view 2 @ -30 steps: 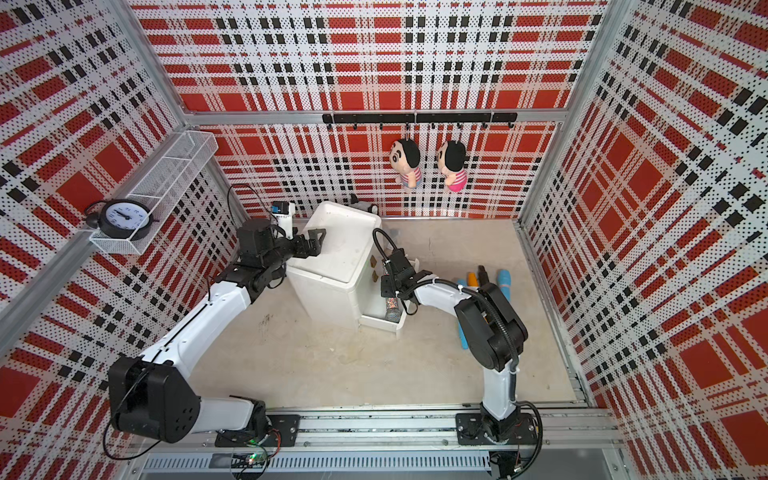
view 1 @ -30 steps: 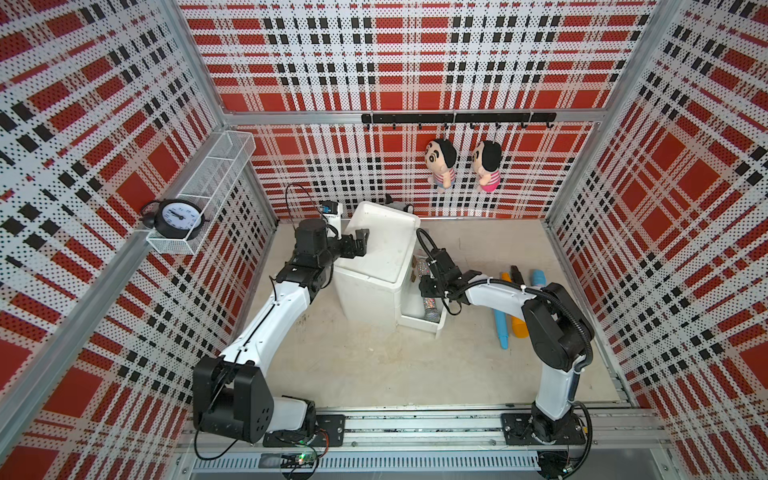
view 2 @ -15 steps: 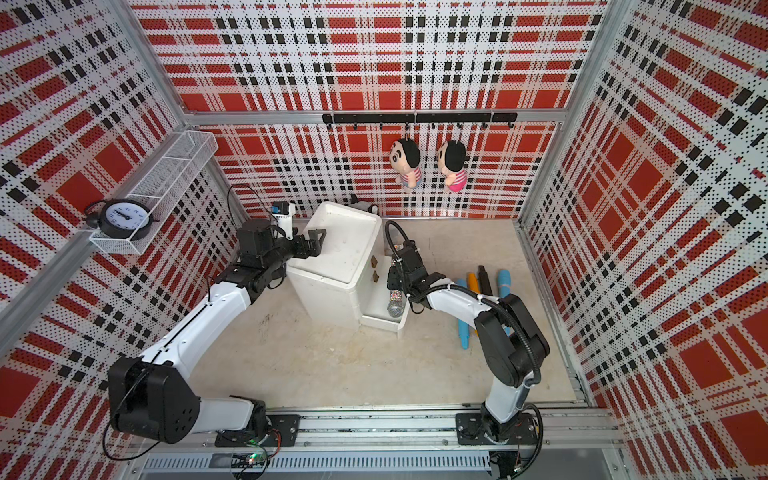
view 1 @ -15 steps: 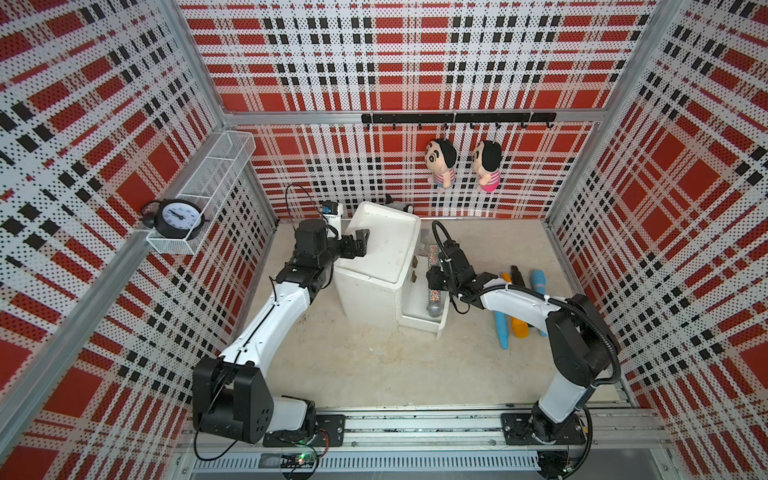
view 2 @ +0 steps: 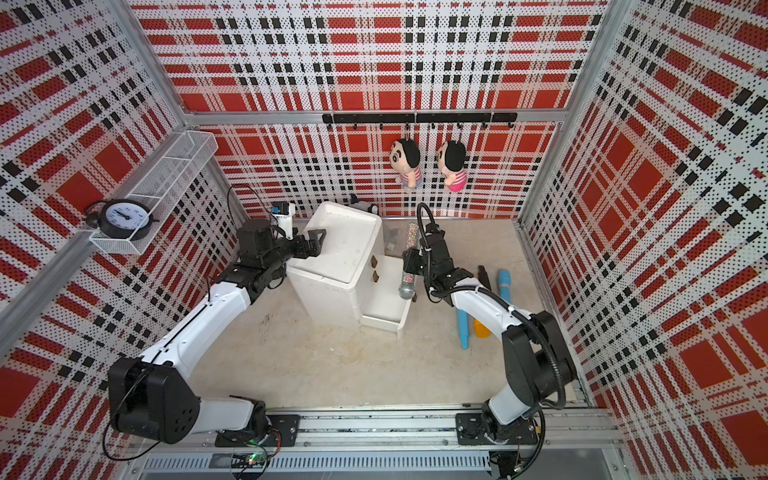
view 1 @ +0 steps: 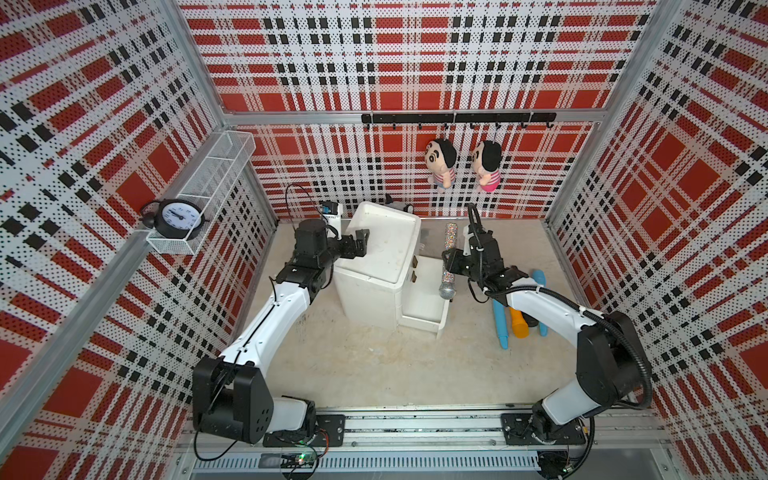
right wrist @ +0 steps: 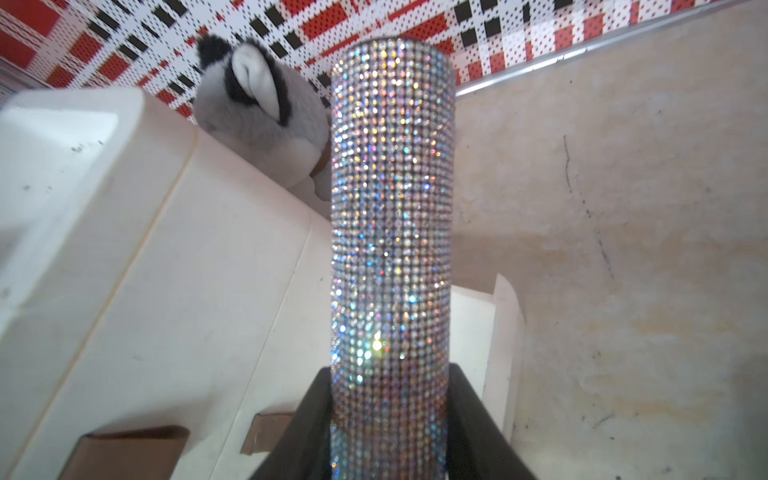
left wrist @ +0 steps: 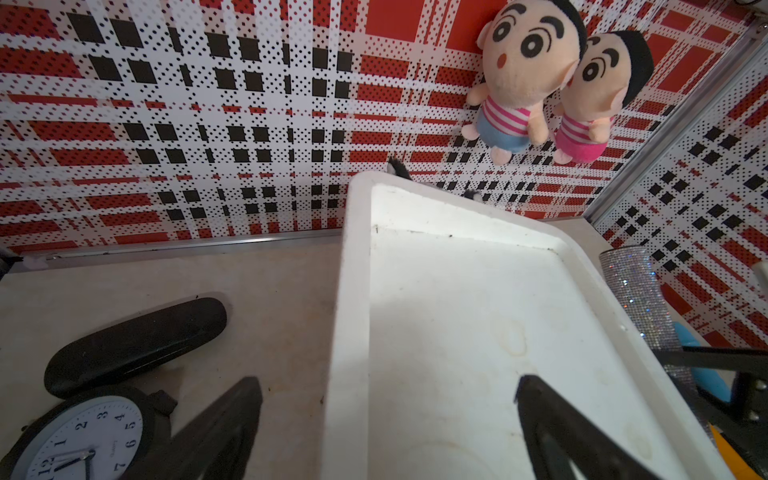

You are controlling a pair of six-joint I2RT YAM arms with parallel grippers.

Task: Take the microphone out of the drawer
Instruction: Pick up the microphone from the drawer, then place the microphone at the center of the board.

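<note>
The right pincer (view 1: pixel 448 268) is closed partway on the handle of the glittery silver microphone (view 1: pixel 450 239), gripping it from both sides, round head pointing down. The microphone is out of the open bottom drawer (view 1: pixel 419 301) of the white cabinet (view 1: pixel 382 257), held in the air over the drawer's outer side wall. The left pincer (left wrist: pixel 386 419) stands wide open astride the cabinet's top rim, holding nothing, and whether it touches the rim is hard to tell.
</note>
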